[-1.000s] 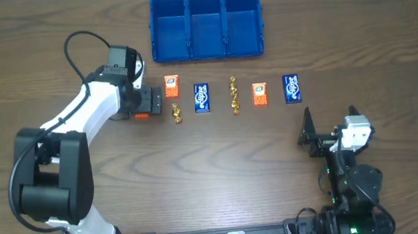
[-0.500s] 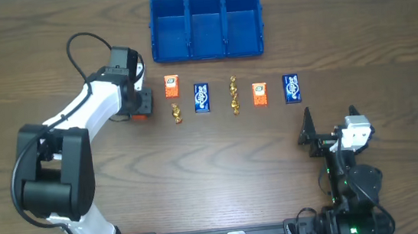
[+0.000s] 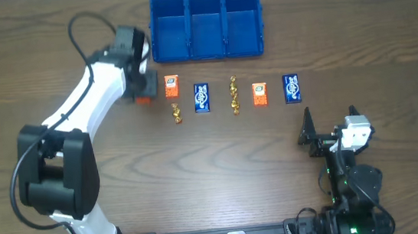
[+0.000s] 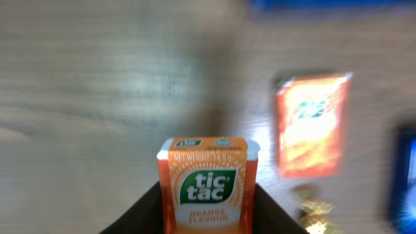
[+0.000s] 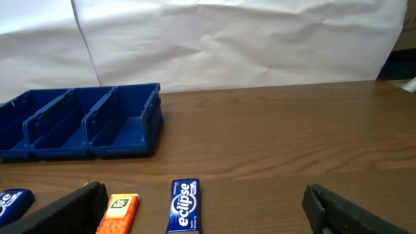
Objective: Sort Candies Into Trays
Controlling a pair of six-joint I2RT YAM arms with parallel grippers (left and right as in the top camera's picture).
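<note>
1. Top view, nearest the bases: the right gripper (image 3: 329,115) sits high over the wooden table (image 3: 200,179) on the right side. Its two fingers are spread wide with nothing between them.
2. Farther up the table, the loose candies lie in a rough row, all outside the tray.
3. At the right end of the row is the right blue gum pack (image 3: 292,88), with the right orange mint box (image 3: 259,94) just beside it.
4. Next to the left is the middle string of gold-wrapped candies (image 3: 234,95), then the left blue gum pack (image 3: 202,98).
5. The left gold-wrapped candies (image 3: 177,114) lie on the near side of the left orange mint box (image 3: 171,86), which rests flat at the row's left.
6. Just left of that box is the left gripper (image 3: 142,95). Its fingers are closed against both sides of the held orange mint box (image 4: 208,188), which stands upright between them with the label facing the wrist camera.
7. At the far side is the blue three-compartment tray (image 3: 209,54). Its near wall lies past the row, and the left gripper is off its left corner, not over any compartment.
</note>
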